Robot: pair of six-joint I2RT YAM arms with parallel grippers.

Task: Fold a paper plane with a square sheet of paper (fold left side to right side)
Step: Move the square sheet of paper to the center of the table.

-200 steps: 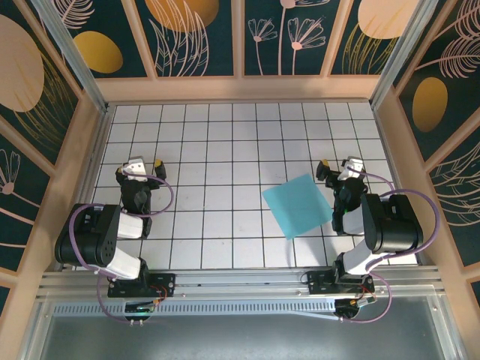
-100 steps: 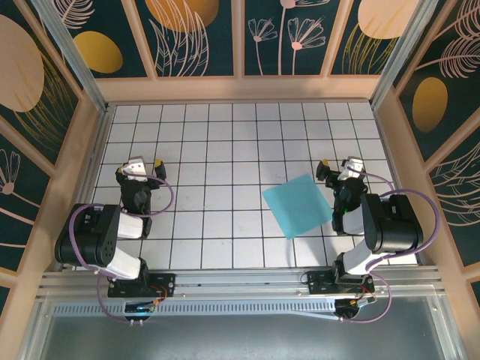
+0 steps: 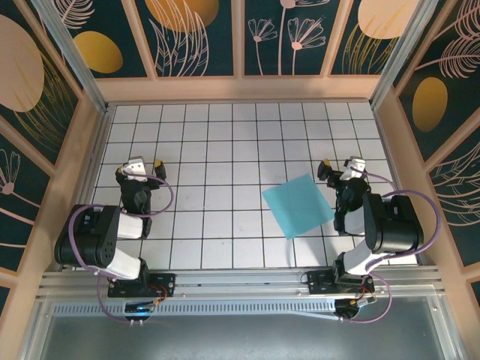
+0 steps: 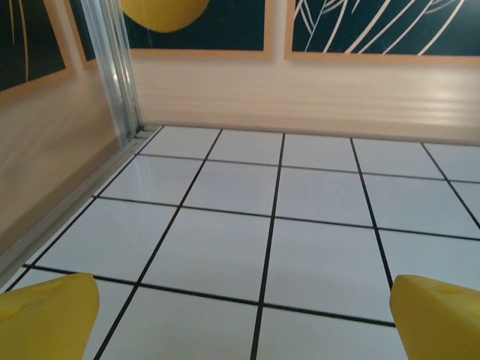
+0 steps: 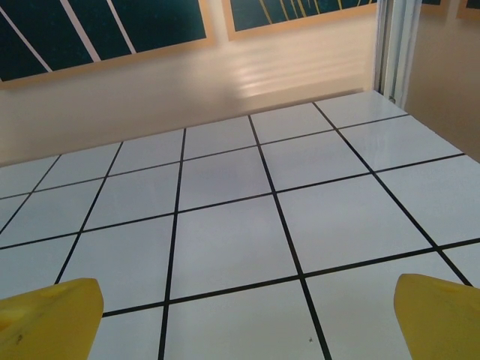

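The square sheet of paper [image 3: 298, 205] is turquoise-blue and lies flat on the white grid table [image 3: 225, 142], right of centre and turned like a diamond. It is a plain single layer with no crease, not a paper plane. My right gripper [image 3: 343, 168] stands open just right of the sheet's right corner, apart from it. In the right wrist view the right gripper [image 5: 244, 322] has its yellow fingertips [image 5: 46, 319] wide apart over bare tiles. My left gripper [image 3: 139, 166] is open at the left side, far from the sheet. In its wrist view the left gripper [image 4: 244, 322] holds nothing.
Wooden walls with dark floral panels [image 3: 240, 37] enclose the table on three sides. An aluminium post [image 4: 112, 67] stands in the far left corner. A metal rail [image 3: 240, 285] with both arm bases runs along the near edge.
My right gripper has shifted very slightly to the right. The sheet and the left arm have not moved.
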